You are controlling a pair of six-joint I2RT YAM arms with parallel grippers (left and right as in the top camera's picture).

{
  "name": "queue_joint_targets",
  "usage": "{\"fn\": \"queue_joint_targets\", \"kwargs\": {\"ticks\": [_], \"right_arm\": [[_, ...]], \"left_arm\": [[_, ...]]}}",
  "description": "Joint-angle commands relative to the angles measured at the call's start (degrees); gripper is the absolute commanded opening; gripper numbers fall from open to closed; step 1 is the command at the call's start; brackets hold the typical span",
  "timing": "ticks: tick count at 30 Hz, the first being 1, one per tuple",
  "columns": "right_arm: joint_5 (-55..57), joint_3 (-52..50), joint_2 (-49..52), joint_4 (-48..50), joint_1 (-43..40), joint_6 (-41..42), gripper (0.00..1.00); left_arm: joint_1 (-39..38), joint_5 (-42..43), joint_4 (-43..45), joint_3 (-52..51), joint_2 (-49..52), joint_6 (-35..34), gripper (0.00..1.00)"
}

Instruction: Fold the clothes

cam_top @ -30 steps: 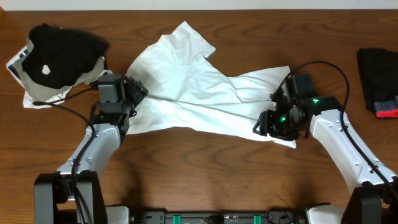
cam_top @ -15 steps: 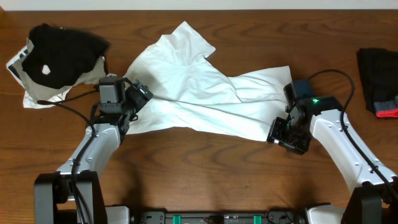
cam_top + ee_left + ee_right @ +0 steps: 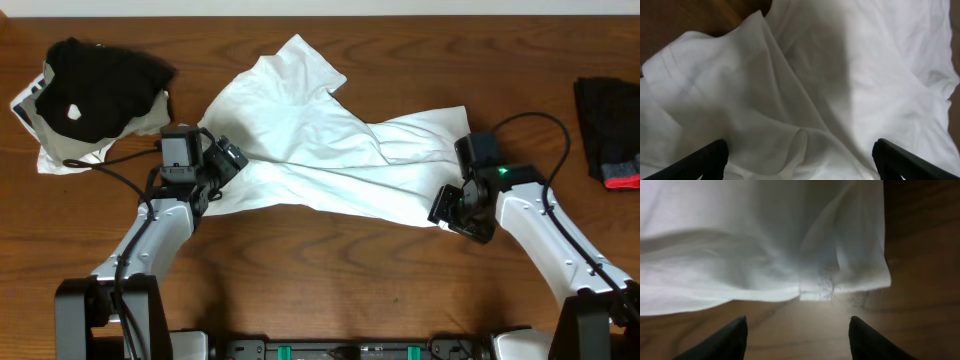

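Observation:
The clothes, one white T-shirt (image 3: 310,150), lie crumpled in a slanting band across the middle of the table. My left gripper (image 3: 225,160) is at the shirt's left edge. In the left wrist view it (image 3: 800,165) stands open wide, with folds of white cloth (image 3: 805,85) between and beyond its fingers (image 3: 700,162). My right gripper (image 3: 445,208) is at the shirt's lower right corner. In the right wrist view it (image 3: 797,340) is open over bare wood, and the shirt's hem (image 3: 840,287) lies just ahead of the fingertips (image 3: 725,340). No print shows.
A black garment with a white spot (image 3: 95,85) sits on light cloth at the back left. Another black garment with red trim (image 3: 610,130) lies at the right edge. Bare brown table (image 3: 320,290) stretches in front of the shirt.
My left gripper has opened wider and edged right onto the shirt. My right gripper has turned and shifted slightly right at the shirt's corner. The shirt has barely moved.

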Motion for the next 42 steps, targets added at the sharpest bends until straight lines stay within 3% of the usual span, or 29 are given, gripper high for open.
{"fn": "queue_joint_targets", "kwargs": {"ticks": [1,16,21,27,42], "right_arm": [[1.0,-1.0,0.3,1.4,0.1,-0.4,0.61],[2.6,-2.5,6.4,5.8,-0.2,-0.4,0.52],[4.0,-2.5,6.5,5.8,-1.8,-2.6,0.34],[4.4,-2.5,6.5,6.0,-4.9,-4.7,0.02],[10.1,-2.5,6.5,6.5,-10.8,-8.2,0.01]], "left_arm": [[0.0,0.3,-0.3,0.8,0.1,1.0,0.94],[0.0,0.3,-1.1,0.8,0.1,1.0,0.95],[0.0,0.2,-1.1,0.8,0.1,2.8,0.95],[0.0,0.0,-1.1,0.8,0.1,3.4,0.95],[2.4,-2.1,-3.5,0.8,0.1,8.3,0.94]]}}
